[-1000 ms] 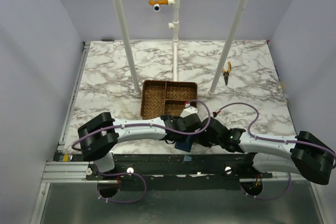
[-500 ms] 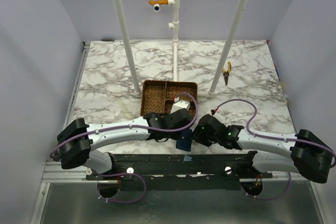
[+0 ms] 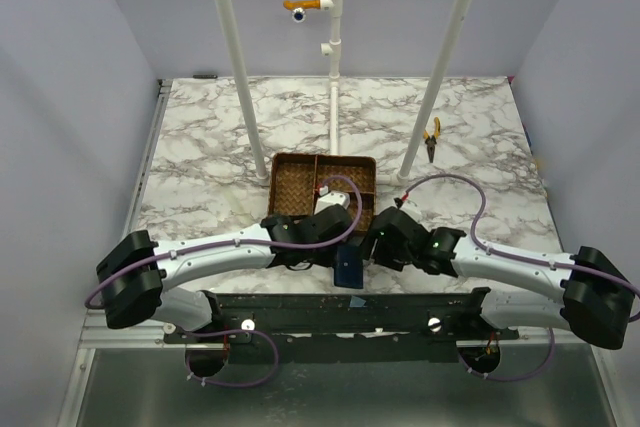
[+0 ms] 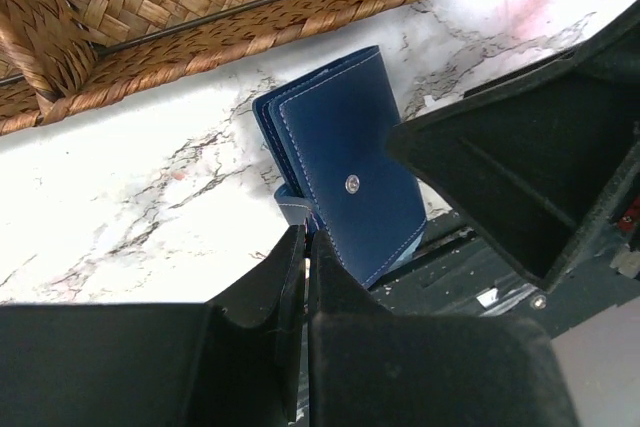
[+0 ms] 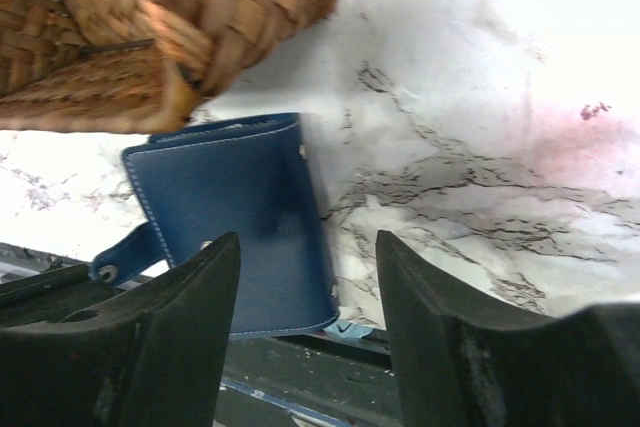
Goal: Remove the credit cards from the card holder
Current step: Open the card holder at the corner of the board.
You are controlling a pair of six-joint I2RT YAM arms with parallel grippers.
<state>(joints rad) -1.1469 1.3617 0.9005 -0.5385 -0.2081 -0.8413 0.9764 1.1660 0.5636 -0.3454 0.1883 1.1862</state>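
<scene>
From above, the holder [image 3: 348, 267] sits at the table's near edge, just in front of the tray [image 3: 275, 187]. The left gripper [image 3: 335, 247] and the right gripper [image 3: 372, 250] crowd it from either side. My guess is one arm is meant to steady it while the other works it open. Its long axis runs roughly away from the arms, slightly slanted.

From the left wrist, the holder is folded shut with its stud [image 4: 351, 183] facing up. One short end points at the tray and the other hangs just past the table edge. The left fingers [image 4: 295, 267] are clenched together, tips right against the holder's near corner, where a pale tab pokes out. I can't tell whether they are pinching that tab or only touching it. No cards show, just stacked leaf edges along one side.

From the right wrist, the right fingers [image 5: 170, 337] stand well apart, gripping nothing, and straddle one long edge of the holder from above. The strap [image 5: 125, 255] sticks out from the side to the left gripper's closed fingertips, so the holder looks unfastened and ready to be spread.
</scene>
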